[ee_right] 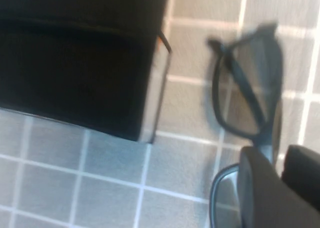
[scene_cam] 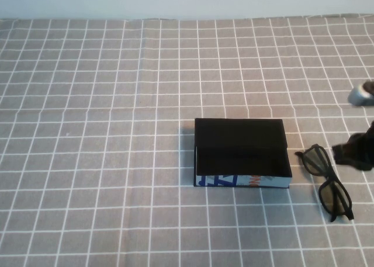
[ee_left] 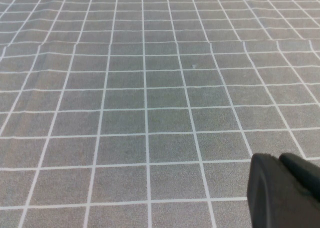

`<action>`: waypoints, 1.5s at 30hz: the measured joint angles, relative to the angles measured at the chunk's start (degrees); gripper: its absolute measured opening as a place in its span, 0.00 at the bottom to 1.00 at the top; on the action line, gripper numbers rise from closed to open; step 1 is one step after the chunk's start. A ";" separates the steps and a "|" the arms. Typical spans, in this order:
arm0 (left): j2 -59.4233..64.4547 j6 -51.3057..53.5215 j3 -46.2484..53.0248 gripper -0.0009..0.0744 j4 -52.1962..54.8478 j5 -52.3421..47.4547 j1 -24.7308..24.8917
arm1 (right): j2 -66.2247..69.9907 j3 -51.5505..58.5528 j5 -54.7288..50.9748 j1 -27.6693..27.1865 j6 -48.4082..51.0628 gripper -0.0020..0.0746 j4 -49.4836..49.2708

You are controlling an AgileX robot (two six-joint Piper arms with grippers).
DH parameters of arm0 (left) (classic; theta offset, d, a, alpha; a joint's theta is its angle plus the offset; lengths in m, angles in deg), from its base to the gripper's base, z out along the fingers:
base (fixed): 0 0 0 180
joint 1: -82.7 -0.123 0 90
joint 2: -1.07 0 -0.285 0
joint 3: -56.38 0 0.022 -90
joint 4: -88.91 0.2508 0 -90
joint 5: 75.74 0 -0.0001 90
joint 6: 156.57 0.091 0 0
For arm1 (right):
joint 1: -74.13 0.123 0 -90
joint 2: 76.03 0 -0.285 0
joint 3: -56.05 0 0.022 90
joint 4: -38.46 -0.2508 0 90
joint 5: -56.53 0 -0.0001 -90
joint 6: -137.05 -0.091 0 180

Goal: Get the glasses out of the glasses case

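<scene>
Glasses [scene_cam: 328, 184] lie beside the glasses case [scene_cam: 242, 153], light, fragile; right gripper [scene_cam: 354, 152] hangs above them, left gripper [ee_left: 285, 190] away; fingers' state unclear.

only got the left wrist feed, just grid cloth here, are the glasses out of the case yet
Observer: Yes. The glasses lie on the cloth, apart from the glasses case, on its right side.
Operator: case open or shut
Observer: Open, black inside showing, nothing visible in it.
Operator: where's the right gripper
Observer: The right gripper is at the table's right edge, above the glasses.
Operator: and mine
Observer: The left gripper is out of the high view, over bare cloth.
</scene>
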 joint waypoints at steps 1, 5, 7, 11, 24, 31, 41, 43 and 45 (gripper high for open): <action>0.00 0.00 0.00 0.01 0.00 0.00 0.00 | -1.31 -0.57 -0.87 0.00 0.00 0.15 0.41; 0.00 0.00 0.00 0.01 0.00 0.00 0.00 | -9.83 -3.63 -3.93 0.00 0.00 0.06 1.42; 0.00 0.00 0.00 0.01 0.00 0.00 0.00 | -14.74 -4.79 -4.80 0.00 0.00 0.03 1.54; 0.00 0.00 0.00 0.01 0.00 0.00 0.00 | -27.08 -5.32 -6.14 0.00 0.00 0.01 2.73; 0.00 0.00 0.00 0.01 0.00 0.00 0.00 | -57.29 -5.63 -9.57 0.00 0.00 0.00 2.66; 0.00 0.00 0.00 0.01 0.00 0.00 0.00 | -61.70 -5.72 -10.05 0.00 0.00 0.00 0.47; 0.00 0.00 0.00 0.01 0.00 0.00 0.00 | -61.81 -4.38 -5.63 0.00 0.00 0.00 6.49; 0.00 0.00 0.00 0.01 0.00 0.00 0.00 | -62.10 -2.48 -5.24 0.00 0.00 0.00 7.07; 0.00 0.00 0.00 0.01 0.00 0.00 0.00 | -63.38 -0.20 -4.98 0.00 0.00 0.00 7.52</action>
